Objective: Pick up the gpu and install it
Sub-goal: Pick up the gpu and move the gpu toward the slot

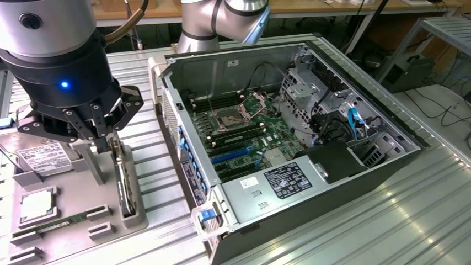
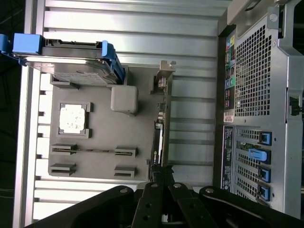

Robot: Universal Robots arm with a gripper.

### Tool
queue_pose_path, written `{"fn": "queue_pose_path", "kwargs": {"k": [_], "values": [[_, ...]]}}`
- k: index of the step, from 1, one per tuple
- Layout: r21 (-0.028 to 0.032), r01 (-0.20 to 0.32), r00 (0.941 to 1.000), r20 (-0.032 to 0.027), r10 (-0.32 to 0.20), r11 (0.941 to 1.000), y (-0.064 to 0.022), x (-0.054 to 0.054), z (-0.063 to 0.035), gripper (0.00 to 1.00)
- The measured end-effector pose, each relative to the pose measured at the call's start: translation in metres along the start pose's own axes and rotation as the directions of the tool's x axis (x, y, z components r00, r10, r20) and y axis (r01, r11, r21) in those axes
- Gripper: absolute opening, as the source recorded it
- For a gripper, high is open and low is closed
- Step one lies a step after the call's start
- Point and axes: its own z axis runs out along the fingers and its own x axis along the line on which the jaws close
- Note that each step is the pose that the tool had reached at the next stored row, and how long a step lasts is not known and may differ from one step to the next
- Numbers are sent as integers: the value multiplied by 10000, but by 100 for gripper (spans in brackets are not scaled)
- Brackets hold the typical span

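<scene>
gripper [image 1: 109,138] pinches the upright gpu [image 1: 127,187] in its grey tray [image 2: 102,130], between hard drive [image 1: 41,155] and open case [image 1: 220,72].

The gripper [image 2: 163,175] is closed on the edge of the gpu [image 2: 158,137], which stands on edge in a slot of the grey fixture [image 2: 99,133]. A hard drive [image 2: 71,64] in a blue caddy, a cpu [image 2: 73,118] and a memory stick [image 2: 92,150] are seated in the same fixture. The case [image 2: 256,95] is placed beside the fixture on the slatted table [image 2: 128,19].
</scene>
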Motion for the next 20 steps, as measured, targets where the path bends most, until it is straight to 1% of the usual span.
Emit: {"fn": "queue_pose_path", "kwargs": {"k": [2,4,5,8,9,10,11,17,20], "values": [[0,0,10000,0,0,10000,0,0,0,11],[0,0,10000,1,0,10000,0,0,0,24],[-1,0,10000,1,0,10000,0,0,0,24],[0,0,10000,0,0,10000,0,0,0,42],[0,0,10000,0,0,10000,0,0,0,42],[0,0,10000,1,0,10000,0,0,1,48],[0,0,10000,0,0,10000,0,0,0,60],[0,0,10000,0,0,10000,2,0,0,60],[0,-1,10000,0,1,10000,53,-2,5,60]]}}
